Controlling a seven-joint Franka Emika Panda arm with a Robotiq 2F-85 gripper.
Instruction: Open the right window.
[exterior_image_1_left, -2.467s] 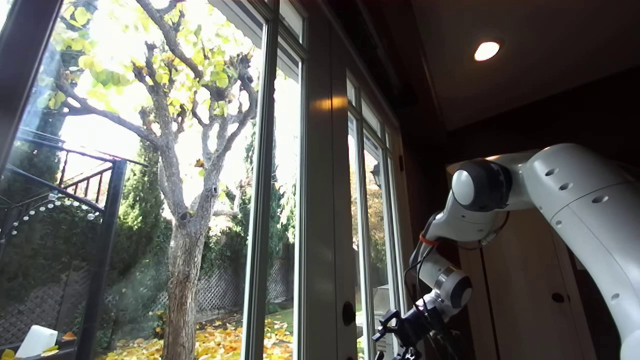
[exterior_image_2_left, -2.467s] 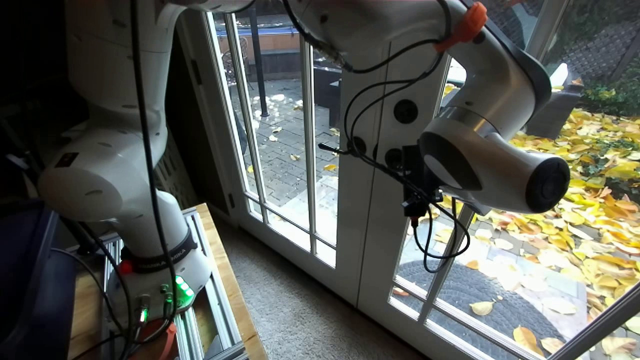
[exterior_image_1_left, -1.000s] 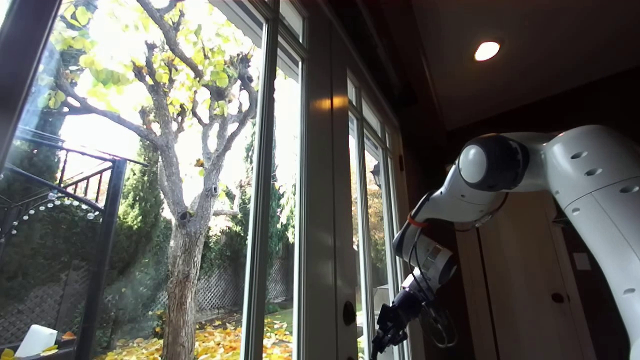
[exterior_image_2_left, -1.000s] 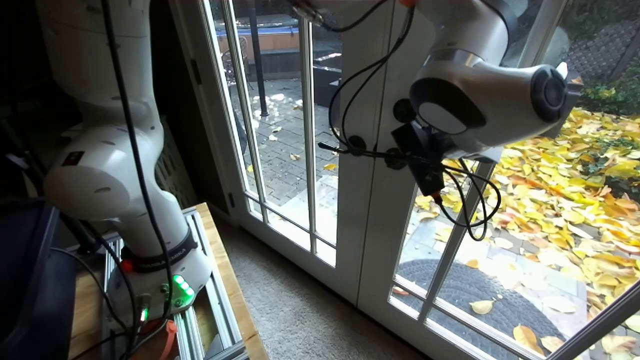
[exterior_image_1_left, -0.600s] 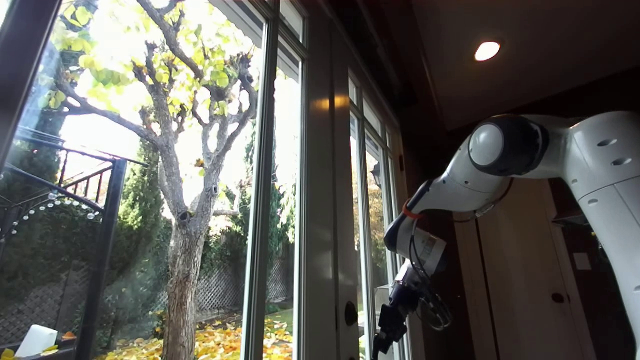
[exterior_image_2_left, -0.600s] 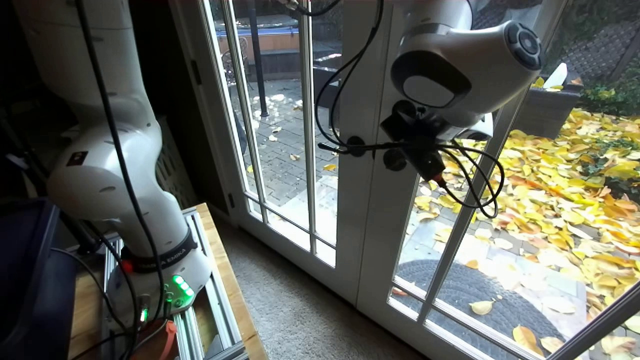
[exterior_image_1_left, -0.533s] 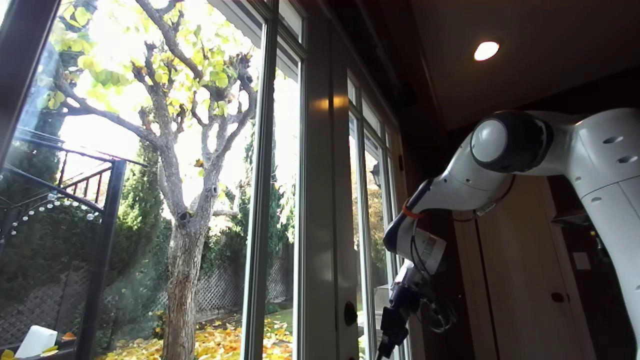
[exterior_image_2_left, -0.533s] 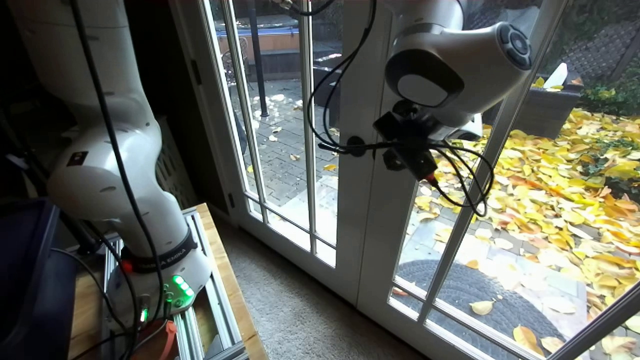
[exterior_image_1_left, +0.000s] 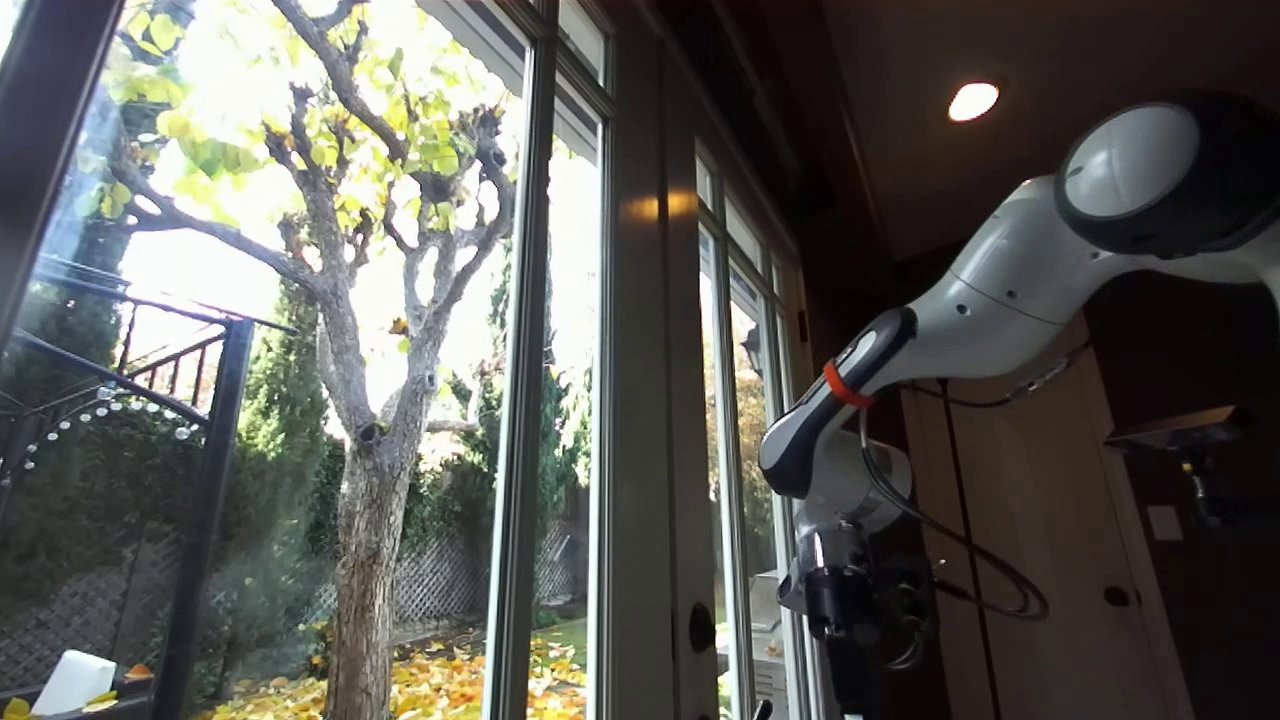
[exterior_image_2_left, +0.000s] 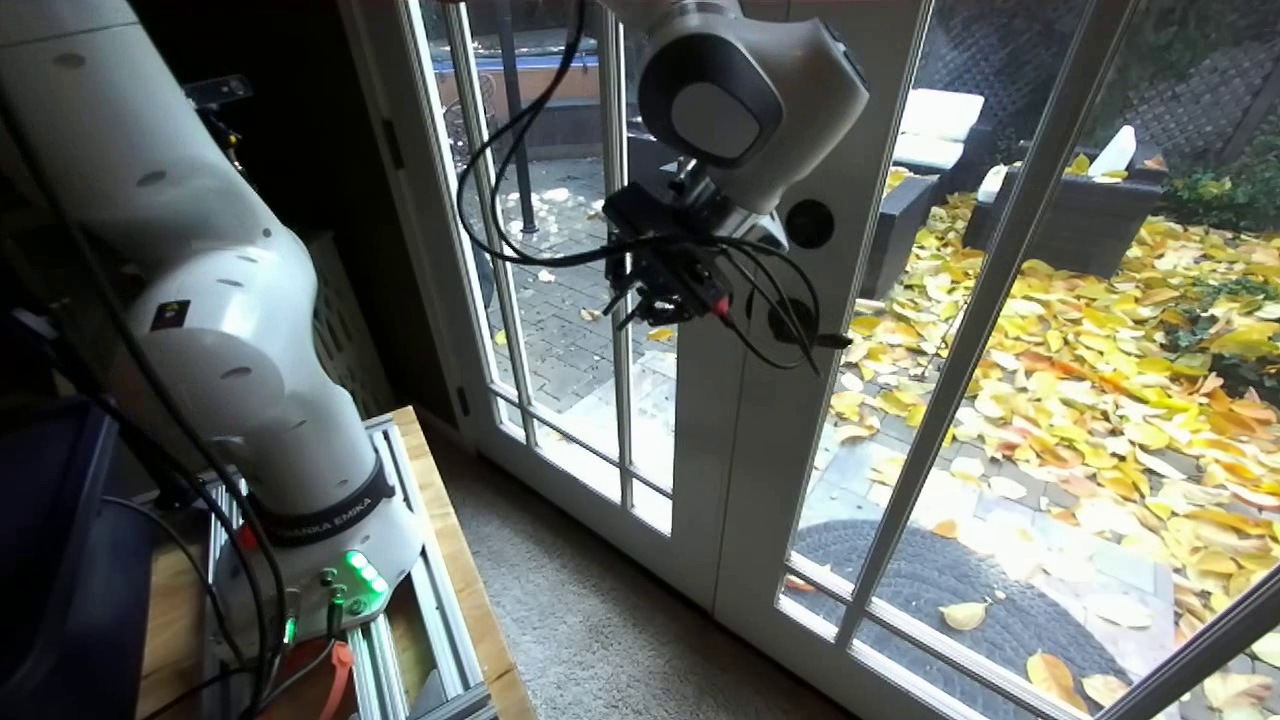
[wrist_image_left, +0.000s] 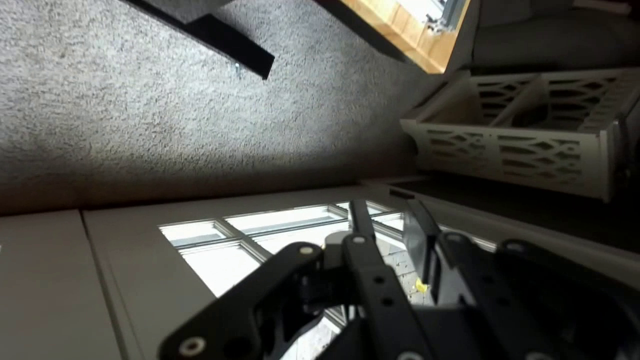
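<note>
Pincer (wrist_image_left: 387, 214) is slightly open & empty, well off the lever (exterior_image_2_left: 832, 341) on the R window (exterior_image_2_left: 947, 380), w/ slack cable (exterior_image_2_left: 725, 240) looping nr it (contact unclear), so reaching over could snag.

Right window (exterior_image_2_left: 570, 340) looks like clear, glossy glass; frame (exterior_image_2_left: 700, 450) has a smooth painted finish. End effector (wrist_image_left: 390, 222) is matt, with shiny metal screw heads (wrist_image_left: 192, 346). Arm shell (exterior_image_1_left: 1010, 275): smooth, semi-gloss, plastic-looking. Tabletop (exterior_image_2_left: 455, 555) shows wood with slight sheen; rails (exterior_image_2_left: 376, 660) are bare metal. Carpet (wrist_image_left: 150, 110) is rough, matt. Bin (exterior_image_2_left: 60, 500) looks like smooth plastic. Mat (exterior_image_2_left: 950, 565) outside is coarse, ribbed. Tree trunk (exterior_image_1_left: 365, 560) has rough bark.
</note>
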